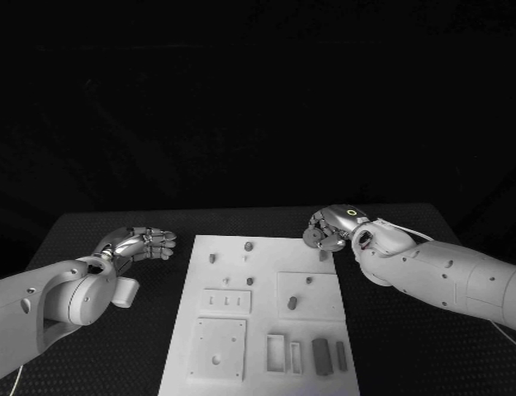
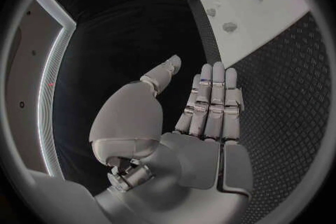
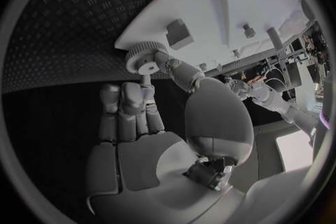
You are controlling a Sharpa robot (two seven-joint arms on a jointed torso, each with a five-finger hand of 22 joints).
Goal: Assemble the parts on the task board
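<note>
We see the task board [image 1: 262,318], a long white plate lying in the middle of the black table [image 1: 115,227], with raised square panels, slots and small grey parts standing in it. Our right hand [image 1: 325,231] hovers at the board's far right corner and pinches a small toothed gear [image 3: 145,57] with a pale hub between thumb and fingers, just over the board's edge. Our left hand [image 1: 142,243] is off the board's left side, above the table, fingers straight and together, thumb apart, holding nothing.
</note>
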